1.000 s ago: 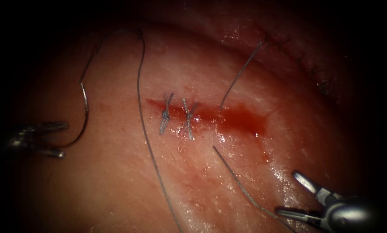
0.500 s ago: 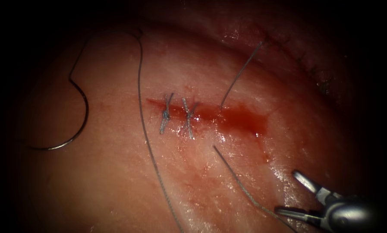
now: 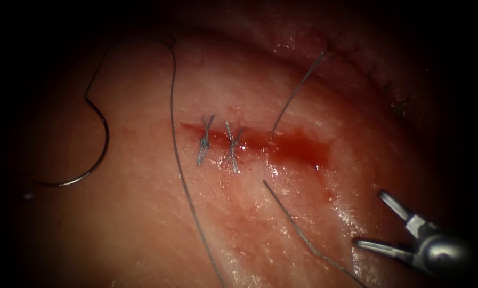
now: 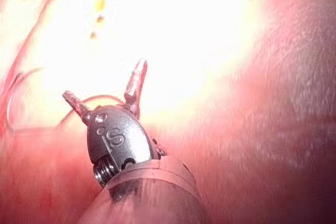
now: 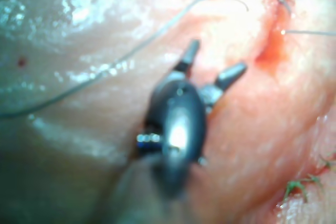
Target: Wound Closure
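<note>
Well apart from both tools' jaws, the needle [image 3: 92, 141] lies loose on the tissue [image 3: 143, 234] to the left of the cut [image 3: 260, 141], its curve flat on the surface and not in the tissue. It looks thin, dark and evenly curved, with the thread [image 3: 177, 154] trailing from its upper end, arching over and running down past the two finished stitches [image 3: 217, 144]. Red fluid [image 3: 302, 149] pools in the open right part of the cut. A second strand [image 3: 297, 229] runs from below the cut toward the right tool [image 3: 374, 221], whose jaws stand spread and empty just beside it. The left tool [image 4: 105, 90] also has its jaws parted, gripping nothing, with a loop of thread close behind them. One risk, as I judge it: spread jaws so near slack thread could snag it and drag the free needle across the tissue.
</note>
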{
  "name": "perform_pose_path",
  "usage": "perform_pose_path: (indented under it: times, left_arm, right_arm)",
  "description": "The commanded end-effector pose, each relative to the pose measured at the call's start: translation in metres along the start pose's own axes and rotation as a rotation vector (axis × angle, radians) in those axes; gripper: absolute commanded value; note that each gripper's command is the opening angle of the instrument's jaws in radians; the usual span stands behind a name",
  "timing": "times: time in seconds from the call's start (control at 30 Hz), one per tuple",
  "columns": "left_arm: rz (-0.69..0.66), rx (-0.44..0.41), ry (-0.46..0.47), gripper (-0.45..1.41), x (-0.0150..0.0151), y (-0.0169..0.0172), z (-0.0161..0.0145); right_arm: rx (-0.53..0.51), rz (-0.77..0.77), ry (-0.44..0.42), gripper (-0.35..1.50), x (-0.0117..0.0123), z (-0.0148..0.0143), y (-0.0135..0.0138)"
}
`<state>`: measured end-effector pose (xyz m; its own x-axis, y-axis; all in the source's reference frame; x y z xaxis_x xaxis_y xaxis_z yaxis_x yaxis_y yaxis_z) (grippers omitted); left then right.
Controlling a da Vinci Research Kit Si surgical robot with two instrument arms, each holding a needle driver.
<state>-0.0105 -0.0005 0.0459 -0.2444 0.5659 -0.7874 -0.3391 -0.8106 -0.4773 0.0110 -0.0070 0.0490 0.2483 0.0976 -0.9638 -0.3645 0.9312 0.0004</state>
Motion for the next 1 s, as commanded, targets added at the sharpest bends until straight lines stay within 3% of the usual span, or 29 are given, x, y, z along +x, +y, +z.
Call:
perform_pose_path:
  times: [0.03,0.23,0.43,0.57,0.8,1.0]
  left_arm:
    - [0.018,-0.031,-0.013,0.76,-0.0008,0.0014,0.0022]
    - [0.120,-0.122,-0.119,0.71,-0.0010,0.0055,0.0113]
    - [0.202,-0.190,-0.167,0.66,-0.0024,0.0086,0.0181]
    - [0.269,-0.205,-0.210,0.66,-0.0029,0.0104,0.0216]
    - [0.391,-0.163,-0.247,0.64,-0.0020,0.0117,0.0252]
    - [0.505,-0.148,-0.337,0.62,-0.0021,0.0137,0.0287]
  right_arm:
    - [-0.008,-0.007,0.001,1.35,0.0001,0.0004,0.0008]
    - [-0.066,0.007,-0.009,1.35,0.0012,0.0003,0.0039]
    - [-0.091,0.008,-0.020,1.36,0.0011,0.0006,0.0044]
    - [-0.088,0.007,-0.021,1.36,0.0010,0.0006,0.0043]
    - [-0.090,0.004,-0.020,1.36,0.0008,0.0006,0.0039]
    - [-0.093,-0.001,-0.018,1.36,0.0002,0.0008,0.0035]
